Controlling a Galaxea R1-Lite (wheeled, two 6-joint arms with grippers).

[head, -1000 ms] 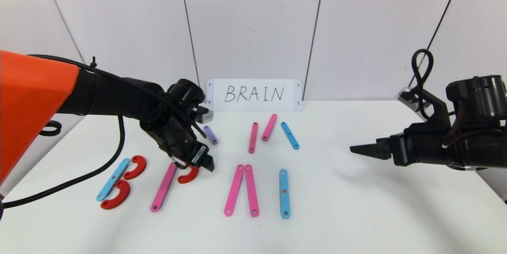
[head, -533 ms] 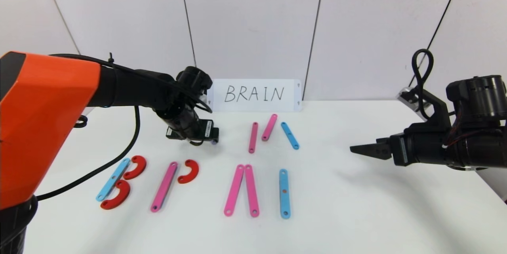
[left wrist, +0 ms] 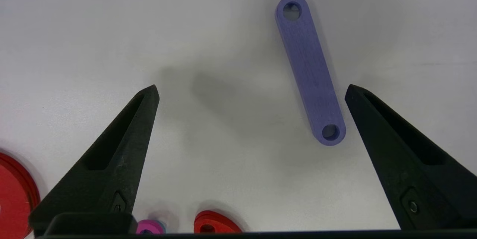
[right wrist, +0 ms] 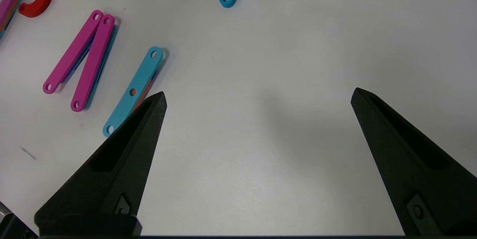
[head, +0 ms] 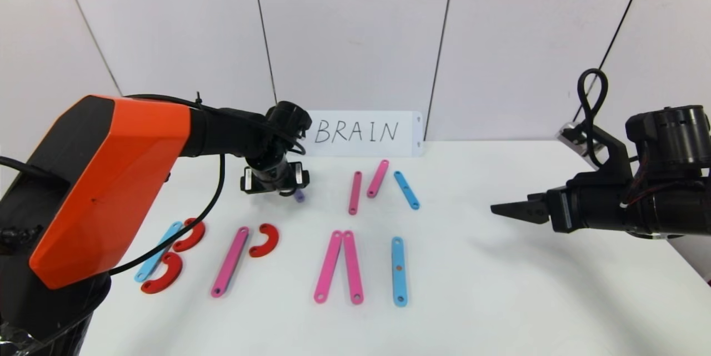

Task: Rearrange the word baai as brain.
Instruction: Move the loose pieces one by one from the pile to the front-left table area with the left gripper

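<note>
1. The left tool point(left wrist: 251, 90) hangs over the purple strip point(left wrist: 309, 71) at the back of the desk point(head: 500, 300), its two fingers spread wide and nothing between them. The strip lies flat near one finger, off-centre in the gap, so I judge the approach needs a small sideways correction before any closing.
2. The purple strip sits apart from the word, just behind the pink strip point(head: 229, 261) and red arc point(head: 265, 240). That pair reads as an unfinished R (only the leg is missing), which would explain why the left tool is reaching here.
3. The blue strip with two red arcs point(head: 165, 256) already forms the B at the left.
4. The white card point(head: 358, 133) stands against the wall as a spelling reference.
5. The right tool point(right wrist: 257, 97) is parked over bare desk at the right, fingers apart, empty.
</note>
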